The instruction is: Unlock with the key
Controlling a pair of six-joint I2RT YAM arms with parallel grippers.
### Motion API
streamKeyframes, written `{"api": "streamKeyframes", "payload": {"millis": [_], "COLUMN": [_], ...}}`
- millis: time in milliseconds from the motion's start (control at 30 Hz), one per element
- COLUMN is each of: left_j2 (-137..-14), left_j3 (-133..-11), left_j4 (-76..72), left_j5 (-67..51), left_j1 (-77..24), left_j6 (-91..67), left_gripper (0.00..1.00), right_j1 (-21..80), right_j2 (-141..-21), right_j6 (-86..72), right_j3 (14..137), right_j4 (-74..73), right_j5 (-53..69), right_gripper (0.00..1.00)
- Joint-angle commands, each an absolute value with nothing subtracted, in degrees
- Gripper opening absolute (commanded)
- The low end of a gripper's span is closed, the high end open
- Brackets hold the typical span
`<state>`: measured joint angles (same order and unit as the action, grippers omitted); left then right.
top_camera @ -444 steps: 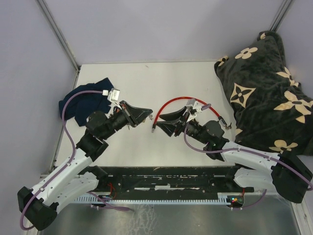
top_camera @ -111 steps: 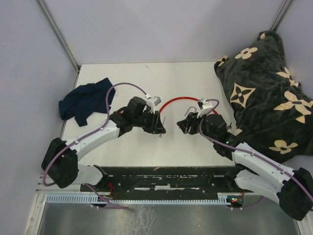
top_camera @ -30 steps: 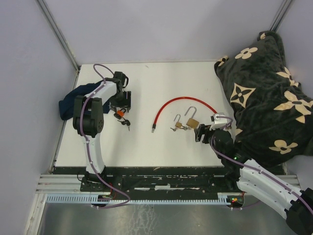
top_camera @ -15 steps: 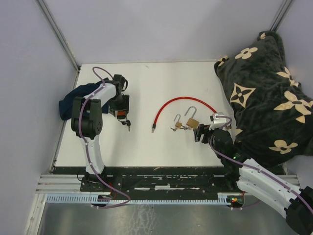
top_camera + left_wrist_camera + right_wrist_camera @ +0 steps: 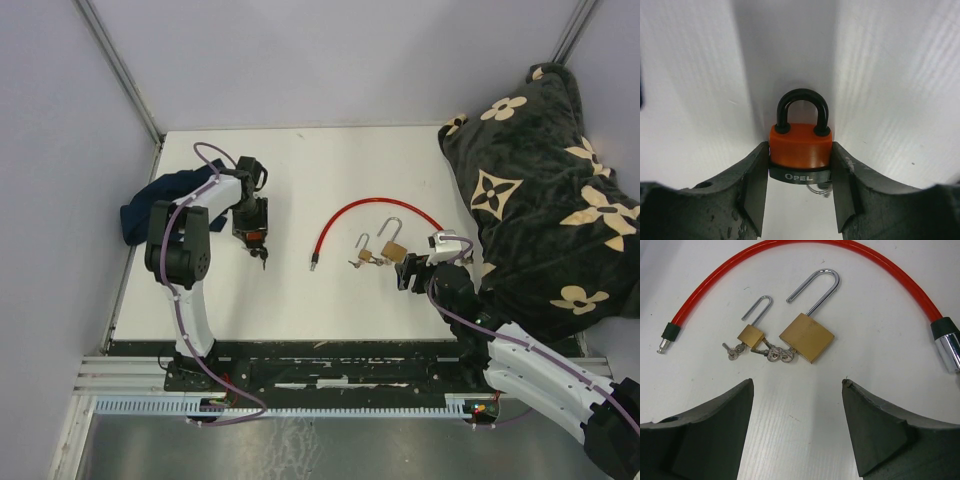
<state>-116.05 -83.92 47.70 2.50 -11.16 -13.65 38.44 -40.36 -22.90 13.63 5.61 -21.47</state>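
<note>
Step in hand: securing the lock. My left gripper (image 5: 800, 150) is clamped on the body of the orange padlock (image 5: 801, 144), shackle closed, at the left side of the table (image 5: 300, 295). Its key (image 5: 821, 187) appears to lie on the table beside it — partly hidden. My right gripper (image 5: 797, 385) stands apart, empty, just short of two brass padlocks (image 5: 806, 337). Next move, as I judge it: open the left gripper and let go of the orange padlock. Room: a red cable lock and the brass padlocks between the arms — the navy cloth (image 5: 160, 205) and the table edge lie close on the left.
</note>
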Motion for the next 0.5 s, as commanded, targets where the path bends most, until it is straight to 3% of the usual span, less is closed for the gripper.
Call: {"api": "streamKeyframes", "payload": {"millis": [0, 167, 467], "left_j2": [-112.4, -110.1, -103.9], "left_j3": [-80.2, -78.7, -77.6], "left_j4": [44.4, 40.6, 39.1], "left_j5": [-4.3, -4.5, -2.0], "left_j1": [-16.0, -20.2, -21.3], "left_j6": [-21.1, -26.6, -29.7], "left_gripper": [0.43, 0.47, 0.71], "right_j1": [38.3, 38.2, 38.2], "right_j2": [-40.6, -41.5, -44.4], "right_j6": [-23.5, -23.6, -23.2], "right_j3": [15.3, 15.3, 15.5], "right_j4": [8.3, 8.8, 10.1], "right_j5": [-21.6, -21.5, -20.4], "right_gripper": [0.79, 0.79, 0.79]}}
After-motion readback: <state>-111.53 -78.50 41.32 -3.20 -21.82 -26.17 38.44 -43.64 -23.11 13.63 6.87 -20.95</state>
